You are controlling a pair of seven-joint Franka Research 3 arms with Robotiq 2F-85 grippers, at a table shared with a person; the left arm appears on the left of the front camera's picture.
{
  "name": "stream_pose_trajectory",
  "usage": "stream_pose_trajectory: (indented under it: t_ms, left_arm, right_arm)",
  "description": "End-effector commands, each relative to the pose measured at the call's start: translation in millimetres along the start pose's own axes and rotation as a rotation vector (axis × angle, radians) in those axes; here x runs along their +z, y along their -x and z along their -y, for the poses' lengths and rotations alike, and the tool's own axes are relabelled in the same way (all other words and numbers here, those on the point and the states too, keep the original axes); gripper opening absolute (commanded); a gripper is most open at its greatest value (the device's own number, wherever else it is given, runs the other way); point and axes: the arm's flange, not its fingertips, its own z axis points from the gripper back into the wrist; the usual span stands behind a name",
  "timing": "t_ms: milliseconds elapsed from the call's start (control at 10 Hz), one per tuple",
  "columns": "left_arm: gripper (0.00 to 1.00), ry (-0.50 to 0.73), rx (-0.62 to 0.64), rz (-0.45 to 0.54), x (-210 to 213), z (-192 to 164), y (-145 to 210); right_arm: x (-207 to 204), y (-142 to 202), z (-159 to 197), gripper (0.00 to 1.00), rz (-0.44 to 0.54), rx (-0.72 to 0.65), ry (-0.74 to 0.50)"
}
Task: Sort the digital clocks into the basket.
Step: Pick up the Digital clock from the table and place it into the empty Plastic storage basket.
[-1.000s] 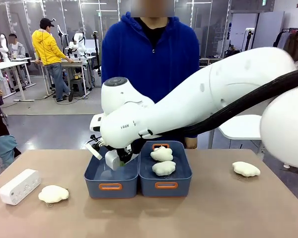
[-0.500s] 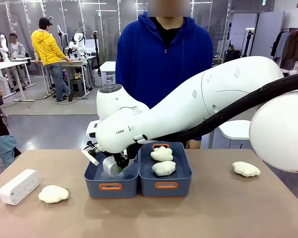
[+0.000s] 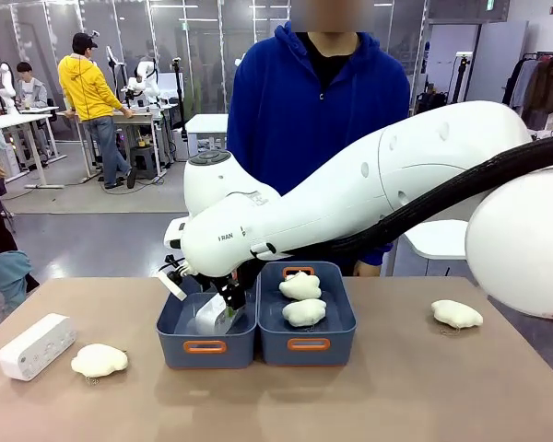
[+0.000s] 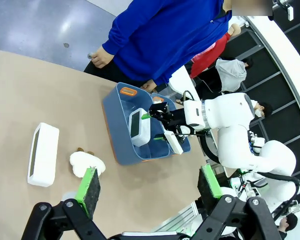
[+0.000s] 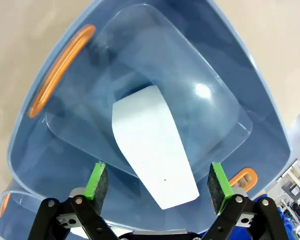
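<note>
The worktop (image 3: pixel 396 396) carries the left-hand basket (image 3: pixel 180 354), and one clock (image 5: pixel 152 145) leans on end inside it. The other clock (image 3: pixel 37 345) lies near the worktop's left edge. My right gripper (image 5: pixel 156 172) hangs spread over the basket's clock, jaws clear of it. I'd lift straight up so neither side tips it. The left gripper (image 4: pixel 149 184) is spread too, high above, and looks best placed for the second clock.

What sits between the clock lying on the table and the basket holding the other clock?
A cream cloud-shaped soft item, near the clock; the front view shows it.
</note>
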Motion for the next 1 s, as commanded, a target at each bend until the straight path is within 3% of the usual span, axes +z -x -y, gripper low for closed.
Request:
stream_pose_trajectory:
  t_ms: [0,900]
  left_arm:
    - [1.0,0.026,-0.013,0.013,-0.1,0.0,-1.1]
    - [1.0,0.026,-0.013,0.013,-0.1,0.0,-1.1]
  right_arm:
    - [0.3,-3.8,1.8,1.0,0.003,0.003,0.004]
    - [0.1,-2.7,1.7,1.0,0.003,0.003,0.003]
